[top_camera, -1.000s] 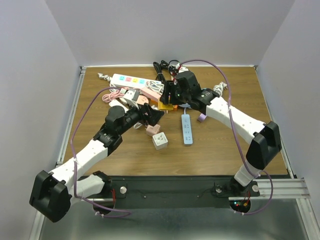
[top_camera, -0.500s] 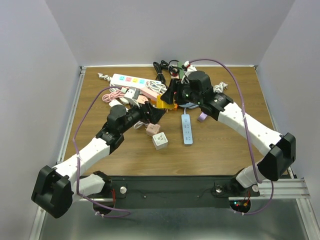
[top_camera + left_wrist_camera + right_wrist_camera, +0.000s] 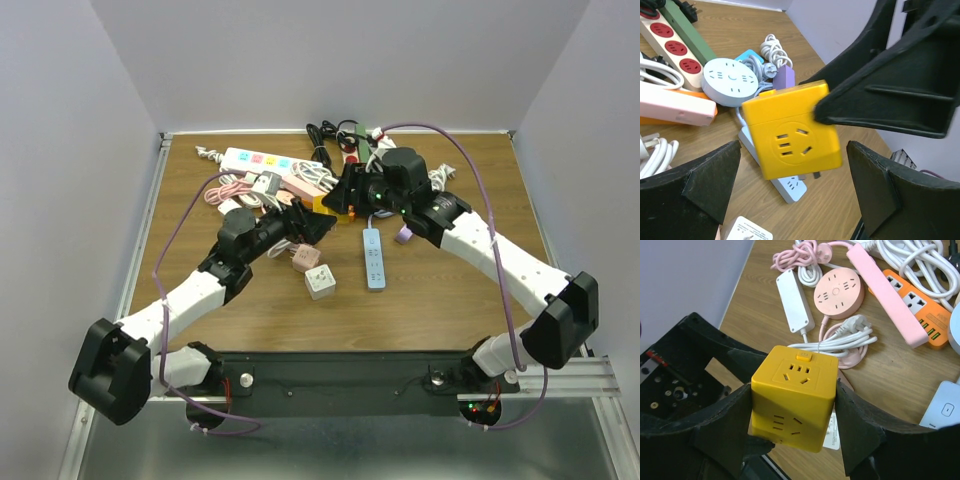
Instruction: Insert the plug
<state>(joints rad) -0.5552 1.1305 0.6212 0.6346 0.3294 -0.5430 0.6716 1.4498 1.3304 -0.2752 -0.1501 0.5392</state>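
A yellow cube socket hangs above the table with my right gripper shut on its two sides. Its power button and one socket face point up. In the left wrist view the yellow cube shows another socket face, with metal plug prongs sticking out of its underside. My left gripper stands wide open just short of the cube, with nothing between its fingers. From above, both grippers meet at the cube near the table's middle back.
A white flat power strip, a white cube adapter and a pink adapter lie under and near the grippers. Behind them lie a white strip, a pink strip, an orange strip, a round pink socket and coiled cables.
The right arm's wrist and elbow have swung rightward while the cube stays held in about the same place. The left arm has reached a little further toward the cube.
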